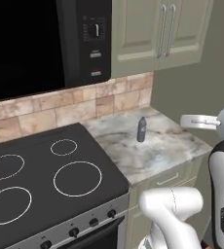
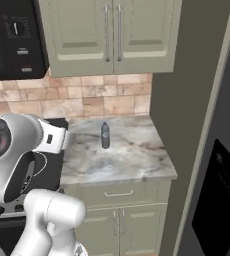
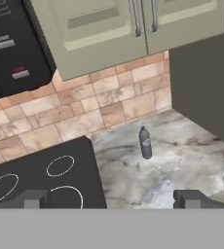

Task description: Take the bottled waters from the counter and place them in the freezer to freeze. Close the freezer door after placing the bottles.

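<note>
On the counter [image 2: 137,155], right of the stovetop [image 1: 46,175], one grey bottle [image 2: 105,135] stands upright, near the backsplash [image 3: 84,104]. Gripper [image 3: 111,199] spread wide, holding nothing, well short of the bottle. Two cabinet doors above [image 2: 107,35]. Freezer door [image 2: 222,165] cut off at the right edge; microwave [image 1: 31,44] cropped.

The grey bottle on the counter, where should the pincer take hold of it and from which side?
Probably around the straight middle of the grey bottle, below the narrower neck and cap. It stands upright and alone on the counter, with the backsplash behind it, so come level from the front, the robot's side. The pincer is already open wide.
</note>
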